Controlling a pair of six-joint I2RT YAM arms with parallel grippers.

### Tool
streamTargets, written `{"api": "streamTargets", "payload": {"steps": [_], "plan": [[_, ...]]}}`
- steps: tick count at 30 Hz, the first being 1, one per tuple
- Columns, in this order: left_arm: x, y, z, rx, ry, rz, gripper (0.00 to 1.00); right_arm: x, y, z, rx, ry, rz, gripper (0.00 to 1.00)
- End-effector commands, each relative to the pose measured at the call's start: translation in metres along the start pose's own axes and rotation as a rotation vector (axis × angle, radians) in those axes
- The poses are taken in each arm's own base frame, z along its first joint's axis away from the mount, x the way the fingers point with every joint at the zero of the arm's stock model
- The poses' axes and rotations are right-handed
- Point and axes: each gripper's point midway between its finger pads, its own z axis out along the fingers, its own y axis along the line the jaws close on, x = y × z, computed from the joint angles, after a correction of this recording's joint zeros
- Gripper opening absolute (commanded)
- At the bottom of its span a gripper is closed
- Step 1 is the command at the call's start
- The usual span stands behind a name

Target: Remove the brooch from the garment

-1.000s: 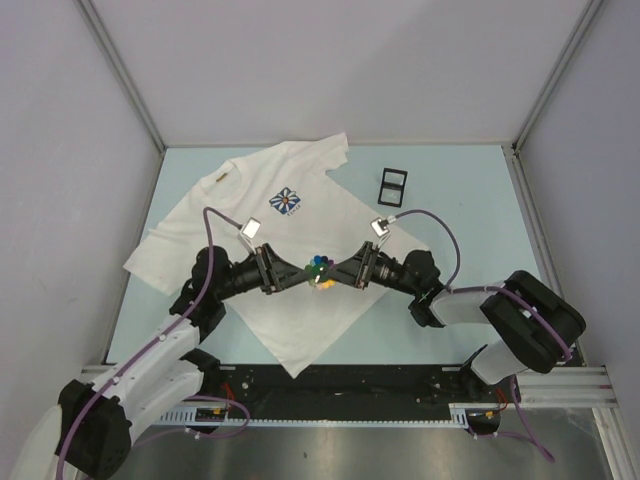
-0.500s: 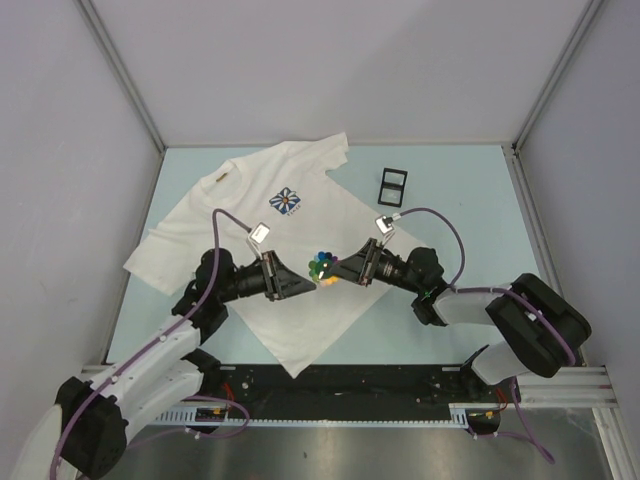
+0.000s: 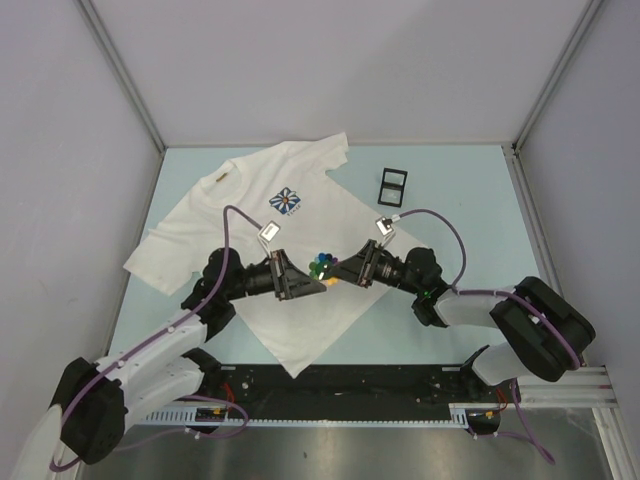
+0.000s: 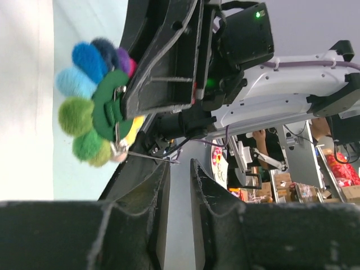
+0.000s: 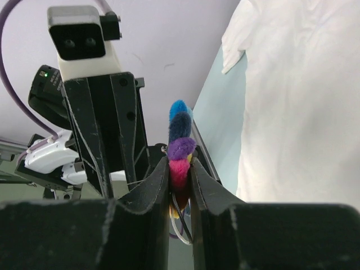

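The brooch point(image 3: 321, 265), a flower of coloured pom-poms on a green centre, is held in my right gripper point(image 3: 335, 272) well above the white T-shirt point(image 3: 330, 205). In the right wrist view the jaws point(image 5: 180, 166) are shut on the brooch point(image 5: 181, 146), its pink and purple balls pinched between them. My left gripper point(image 3: 326, 284) faces it tip to tip, with a narrow empty gap between its jaws point(image 4: 180, 163). In the left wrist view the brooch point(image 4: 93, 112) hangs just beyond my fingertips, with its metal pin point(image 4: 149, 156) sticking out towards them.
The shirt's blue-and-white flower emblem point(image 3: 288, 201) and tan collar label point(image 3: 225, 178) lie behind the grippers. A small black frame point(image 3: 393, 185) lies on the pale blue table point(image 3: 460, 200) to the shirt's right. Grey walls enclose the table.
My left gripper has drawn off the brooch and shifted right and slightly nearer. The right gripper has kept hold of the brooch and stayed at about the same height above the shirt.
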Motion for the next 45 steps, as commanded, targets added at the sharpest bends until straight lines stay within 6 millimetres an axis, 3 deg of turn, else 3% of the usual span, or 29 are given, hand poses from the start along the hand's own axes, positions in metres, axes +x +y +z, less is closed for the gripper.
{"api": "streamTargets", "payload": {"steps": [1, 18, 22, 26, 28, 34, 39, 45], "plan": [[-0.026, -0.036, 0.005, 0.085, -0.068, 0.060, 0.24, -0.001, 0.014, 0.001, -0.043, -0.012, -0.046, 0.00], [-0.048, -0.022, 0.011, -0.025, -0.134, 0.063, 0.25, 0.016, 0.023, 0.002, -0.070, 0.041, -0.027, 0.00], [-0.055, -0.029, 0.008, -0.030, -0.148, 0.096, 0.28, 0.018, 0.022, 0.001, -0.066, 0.043, -0.001, 0.00], [-0.063, -0.042, -0.001, -0.053, -0.155, 0.202, 0.40, 0.015, 0.022, -0.002, -0.061, 0.032, 0.034, 0.00], [-0.063, -0.049, -0.008, -0.067, -0.146, 0.238, 0.51, 0.014, 0.024, -0.004, -0.072, 0.041, 0.036, 0.00], [-0.048, -0.039, -0.017, -0.117, -0.045, 0.298, 0.73, 0.013, 0.032, -0.014, -0.144, 0.102, -0.021, 0.00], [-0.038, -0.021, -0.017, -0.172, 0.041, 0.316, 0.77, 0.012, 0.033, -0.019, -0.165, 0.134, -0.043, 0.00], [-0.042, -0.005, -0.014, -0.295, -0.026, 0.350, 0.74, 0.010, 0.032, -0.017, -0.159, 0.118, -0.032, 0.00]]}}
